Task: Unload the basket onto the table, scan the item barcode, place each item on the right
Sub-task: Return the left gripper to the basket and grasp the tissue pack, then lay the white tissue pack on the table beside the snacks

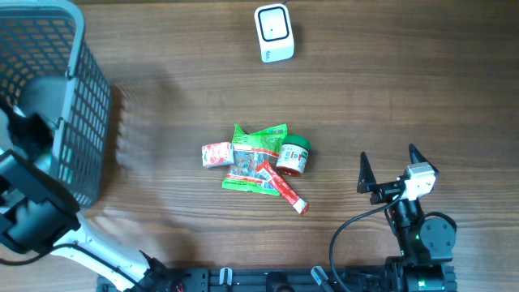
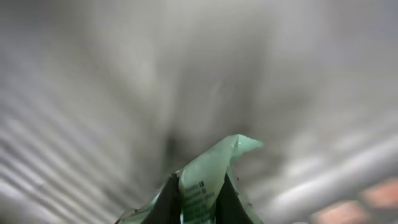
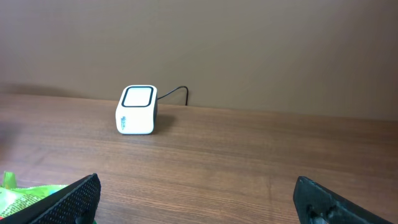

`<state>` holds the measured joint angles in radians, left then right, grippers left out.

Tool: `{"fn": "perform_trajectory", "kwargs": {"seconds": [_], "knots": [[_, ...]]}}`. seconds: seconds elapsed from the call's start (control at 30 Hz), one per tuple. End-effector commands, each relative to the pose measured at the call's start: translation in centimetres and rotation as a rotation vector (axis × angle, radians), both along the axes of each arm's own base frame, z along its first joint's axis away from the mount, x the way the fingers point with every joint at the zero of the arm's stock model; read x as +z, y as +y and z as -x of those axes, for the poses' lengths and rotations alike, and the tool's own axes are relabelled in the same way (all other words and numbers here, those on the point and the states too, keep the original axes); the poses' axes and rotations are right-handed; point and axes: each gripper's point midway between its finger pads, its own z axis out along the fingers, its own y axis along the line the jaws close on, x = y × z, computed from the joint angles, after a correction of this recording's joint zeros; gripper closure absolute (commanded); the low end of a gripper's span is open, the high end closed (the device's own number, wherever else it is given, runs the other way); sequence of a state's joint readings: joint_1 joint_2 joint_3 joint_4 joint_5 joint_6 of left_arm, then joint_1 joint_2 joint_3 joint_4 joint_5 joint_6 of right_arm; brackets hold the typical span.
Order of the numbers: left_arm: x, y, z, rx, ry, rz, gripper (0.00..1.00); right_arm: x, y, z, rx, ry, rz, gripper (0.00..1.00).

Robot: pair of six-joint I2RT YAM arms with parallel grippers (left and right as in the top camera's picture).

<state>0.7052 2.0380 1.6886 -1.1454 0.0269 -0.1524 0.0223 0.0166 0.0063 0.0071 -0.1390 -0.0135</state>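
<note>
Overhead: my left arm [image 1: 32, 195] sits over the grey basket [image 1: 87, 97]. The scanner [image 1: 273, 33] stands at the far edge of the counter [image 1: 178, 89], with a pile of snacks [image 1: 258, 158] in the middle.

Left wrist: it's blurry, but the left claw [image 2: 199, 182] is clenched on a pale green packet [image 2: 214, 160].

Right wrist: the right claw [image 3: 199, 196] is spread wide, gripping nothing, and faces the scanner.

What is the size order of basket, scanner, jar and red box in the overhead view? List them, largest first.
1. basket
2. scanner
3. jar and red box: too alike to rank.
</note>
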Motion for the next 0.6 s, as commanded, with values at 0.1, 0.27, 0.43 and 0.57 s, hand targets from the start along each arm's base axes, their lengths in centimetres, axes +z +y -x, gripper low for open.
{"fn": "perform_trajectory", "kwargs": {"seconds": [0.1,0.27,0.43,0.57], "knots": [[22.8,0.6,-5.3,0.056,-0.530,-0.276,0.96,0.1,0.2,0.0,0.013,-0.007,0.010,0.00],[33.2,-7.7,-3.4,-0.049,-0.778,-0.306,0.96,0.1,0.2,0.0,0.013,-0.007,0.010,0.00],[32.1,-21.8,-0.5,-0.363,-0.684,-0.107,0.92,0.1,0.2,0.0,0.013,-0.007,0.010,0.00],[28.4,-27.6,-0.1,-0.547,-0.525,-0.091,0.96,0.1,0.2,0.0,0.013,-0.007,0.010,0.00]]}}
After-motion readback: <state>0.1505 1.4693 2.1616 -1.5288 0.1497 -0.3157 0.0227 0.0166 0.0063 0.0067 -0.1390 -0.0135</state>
